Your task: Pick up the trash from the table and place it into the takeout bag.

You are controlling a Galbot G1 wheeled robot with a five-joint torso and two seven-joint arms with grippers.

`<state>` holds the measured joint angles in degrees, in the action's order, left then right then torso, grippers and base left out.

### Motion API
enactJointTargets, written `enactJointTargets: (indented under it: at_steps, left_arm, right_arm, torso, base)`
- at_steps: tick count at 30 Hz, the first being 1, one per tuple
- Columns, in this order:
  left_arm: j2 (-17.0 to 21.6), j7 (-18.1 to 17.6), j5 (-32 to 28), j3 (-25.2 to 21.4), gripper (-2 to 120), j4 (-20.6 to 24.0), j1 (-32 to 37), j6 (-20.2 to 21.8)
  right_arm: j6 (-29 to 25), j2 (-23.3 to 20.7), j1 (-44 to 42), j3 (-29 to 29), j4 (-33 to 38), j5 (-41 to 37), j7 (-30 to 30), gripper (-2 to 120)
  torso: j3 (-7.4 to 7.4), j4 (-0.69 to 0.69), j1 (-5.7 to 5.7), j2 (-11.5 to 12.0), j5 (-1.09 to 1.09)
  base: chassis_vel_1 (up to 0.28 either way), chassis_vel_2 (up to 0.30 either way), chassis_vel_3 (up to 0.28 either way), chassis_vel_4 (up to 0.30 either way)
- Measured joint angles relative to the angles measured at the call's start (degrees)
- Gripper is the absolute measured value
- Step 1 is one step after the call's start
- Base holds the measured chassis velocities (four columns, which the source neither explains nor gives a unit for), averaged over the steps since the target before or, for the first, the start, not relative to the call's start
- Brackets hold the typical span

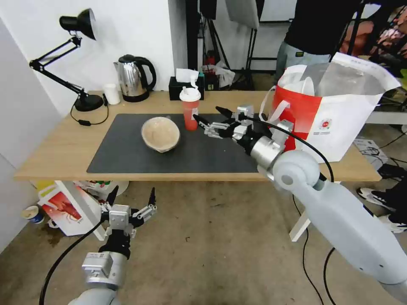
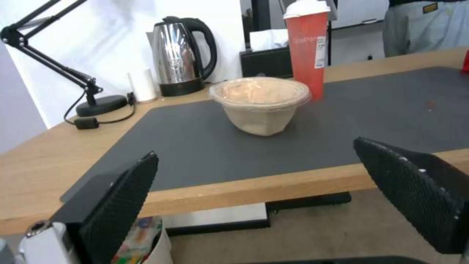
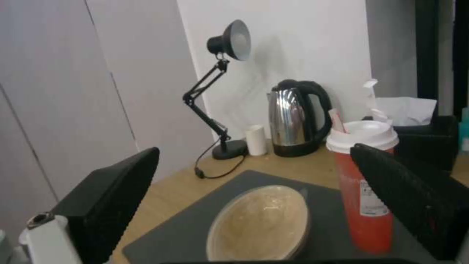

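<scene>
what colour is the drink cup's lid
White, atop the red drink cup; clearest in the right wrist view.

Little lettering can be read. On the red drink cup (image 2: pixel 307 55), at the upper middle of the left wrist frame, faint pale letters beginning "Cha" are printed, and a white label with illegible small print is stuck on its side. On the takeout bag (image 1: pixel 335 123), right of the head frame, a small red round logo with unreadable lines beneath is seen.
</scene>
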<state>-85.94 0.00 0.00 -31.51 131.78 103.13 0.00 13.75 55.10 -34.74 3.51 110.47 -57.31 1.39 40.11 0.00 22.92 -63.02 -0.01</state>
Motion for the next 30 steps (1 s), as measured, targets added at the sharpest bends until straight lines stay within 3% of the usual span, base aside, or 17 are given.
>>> enactJointTargets:
  at_steps: [19,30]
  left_arm:
    - [0.0,0.0,0.0,0.0,100,0.0,0.0,0.0]
    - [0.0,0.0,0.0,0.0,100,0.0,0.0,0.0]
  right_arm:
    - [1.58,0.52,2.5,0.61,-4.51,2.86,-2.22,100]
    - [1.97,2.35,6.69,2.21,-12.03,2.54,-1.77,100]
  torso:
    - [0.0,-0.01,0.0,-0.01,0.01]
    - [0.0,0.0,0.0,-0.01,0.0]
  base:
    - [0.0,0.0,0.0,0.0]
    - [0.0,0.0,0.0,0.0]
